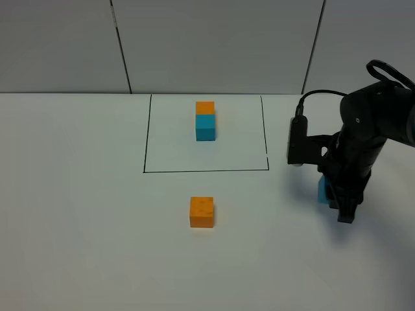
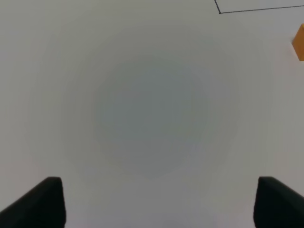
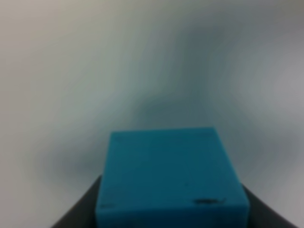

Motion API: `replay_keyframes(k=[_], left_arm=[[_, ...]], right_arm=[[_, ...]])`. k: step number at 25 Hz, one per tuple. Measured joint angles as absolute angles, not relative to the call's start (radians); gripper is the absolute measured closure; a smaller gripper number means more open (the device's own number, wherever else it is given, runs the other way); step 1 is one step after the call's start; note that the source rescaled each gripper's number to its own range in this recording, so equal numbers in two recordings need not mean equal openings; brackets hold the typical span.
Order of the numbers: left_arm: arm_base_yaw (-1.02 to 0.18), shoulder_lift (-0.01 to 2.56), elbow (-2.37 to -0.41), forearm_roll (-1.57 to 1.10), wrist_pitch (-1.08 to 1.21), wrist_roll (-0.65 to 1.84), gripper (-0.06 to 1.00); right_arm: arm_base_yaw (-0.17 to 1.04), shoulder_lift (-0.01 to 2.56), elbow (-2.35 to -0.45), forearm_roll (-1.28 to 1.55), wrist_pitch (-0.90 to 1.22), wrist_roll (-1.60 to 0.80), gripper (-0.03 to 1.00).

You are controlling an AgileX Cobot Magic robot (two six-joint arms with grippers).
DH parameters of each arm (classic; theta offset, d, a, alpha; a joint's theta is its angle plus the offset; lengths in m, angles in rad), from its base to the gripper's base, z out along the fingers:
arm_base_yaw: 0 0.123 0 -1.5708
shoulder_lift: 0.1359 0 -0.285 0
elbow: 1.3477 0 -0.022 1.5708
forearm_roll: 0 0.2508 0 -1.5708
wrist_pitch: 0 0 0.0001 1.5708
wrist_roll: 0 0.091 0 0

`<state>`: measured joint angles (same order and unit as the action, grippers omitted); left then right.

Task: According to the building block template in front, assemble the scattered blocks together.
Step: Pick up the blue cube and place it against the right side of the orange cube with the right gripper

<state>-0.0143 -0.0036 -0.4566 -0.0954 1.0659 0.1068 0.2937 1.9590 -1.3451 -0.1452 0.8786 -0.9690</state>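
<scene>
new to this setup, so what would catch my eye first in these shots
On the right of the high view, the black right gripper is shut on a small matte teal-blue cube. A plain orange cube sits alone in the middle, in front of the thin black drawn rectangle framing the joined orange-teal template pair.

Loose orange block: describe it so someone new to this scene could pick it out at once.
On the white table, find the black drawn rectangle near the back wall. Just outside its front line sits the loose orange block, alone. The other orange cube lies inside the frame, joined to a teal cube.
</scene>
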Motion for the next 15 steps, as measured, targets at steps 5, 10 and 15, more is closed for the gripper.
replay_keyframes(k=[5,10,15], left_arm=[[-0.014,-0.004,-0.457,-0.095,1.066,0.107,0.15],[-0.014,-0.004,-0.457,-0.095,1.066,0.107,0.15],[-0.014,-0.004,-0.457,-0.095,1.066,0.107,0.15]], right_arm=[[0.339,2.018,-1.423,-0.079,0.966,-0.963,0.95],[0.373,2.081,-1.481,-0.072,1.019,-0.952,0.95],[0.420,2.115,-1.500,-0.055,1.021,-0.952,0.95]])
